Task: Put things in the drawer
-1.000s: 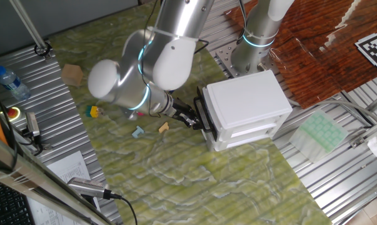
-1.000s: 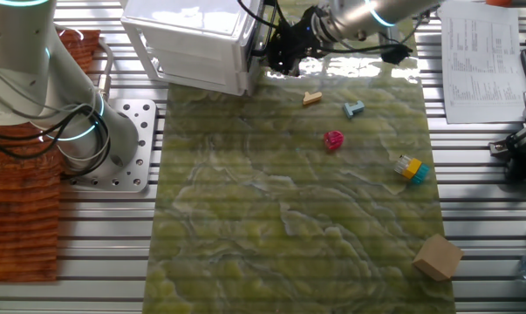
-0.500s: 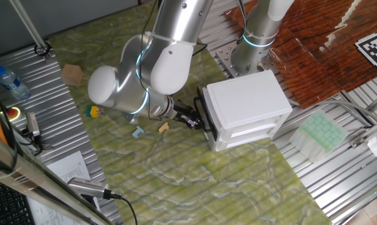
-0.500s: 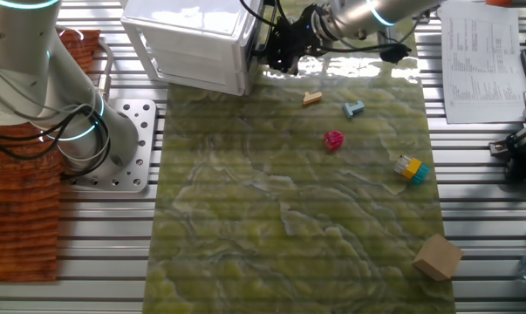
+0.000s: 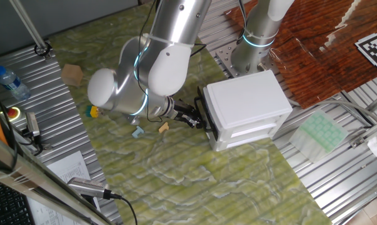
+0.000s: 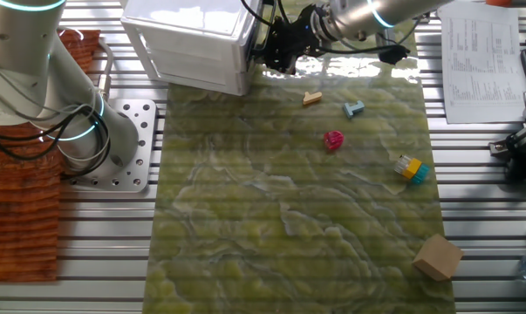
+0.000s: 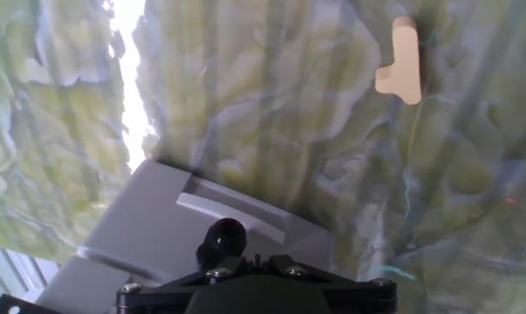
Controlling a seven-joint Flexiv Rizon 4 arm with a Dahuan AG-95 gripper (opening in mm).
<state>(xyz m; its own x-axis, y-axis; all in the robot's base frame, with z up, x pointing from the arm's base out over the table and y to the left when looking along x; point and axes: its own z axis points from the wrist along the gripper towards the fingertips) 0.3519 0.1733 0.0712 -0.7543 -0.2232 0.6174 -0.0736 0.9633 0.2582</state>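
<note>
The claw is pressed up against the front of the white drawer cabinet, right at the black bar handle of the drawer; its dark fingers blend with the handle in both fixed views, but they are closed. The hand view shows mostly the green mat, with the black claw housing at the bottom edge and a grey-white drawer front just above it. The tan toy piece lies on the green marbled mat just behind the claw, on the side away from the cabinet; the light blue piece sits a little farther out the same way. Farther still from the claw are the pink piece and, beyond it, a yellow and blue piece, all loose on the bench. The silver arm comes down from above, bends at a bulky elbow and reaches slanting down toward the cabinet. A black-and-white square marker tag lies well beyond the cabinet; it carries no readable words.
</note>
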